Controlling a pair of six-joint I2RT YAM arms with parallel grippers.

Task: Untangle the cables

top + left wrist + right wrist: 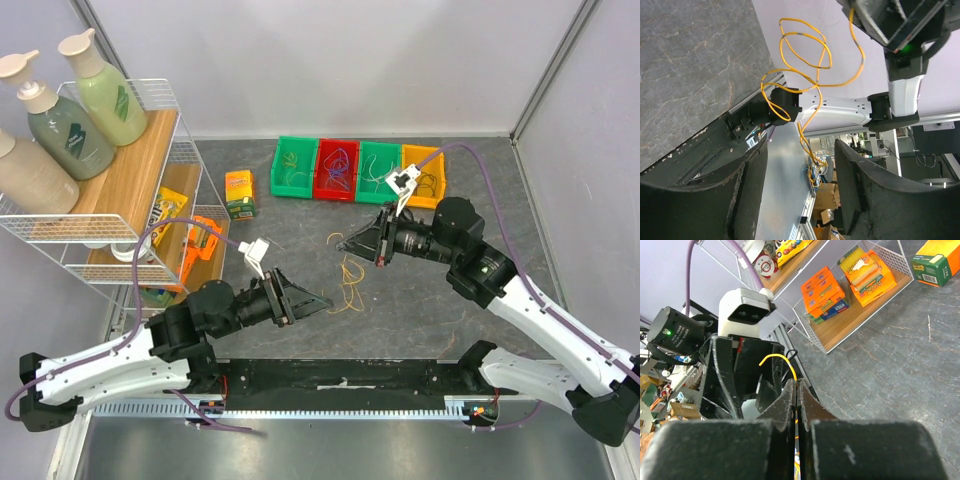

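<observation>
Right gripper (pixel 796 385) was pinched together on one end of the yellow cable (pixel 350 283). The rest hung below it in loose loops between the two arms. Left gripper (pixel 322 300) had its jaws apart and held nothing. In the top view the cable's long axis ran about 12 to 6, and its lower loops lay just beside the left fingertips, toward 2 o'clock. Judged the left arm nearer, so a short reach that way should catch the free loops.

Yellow cables (pixel 350 284), curly loops (tangled), hung frm right claw (pixel 342 243)
</observation>
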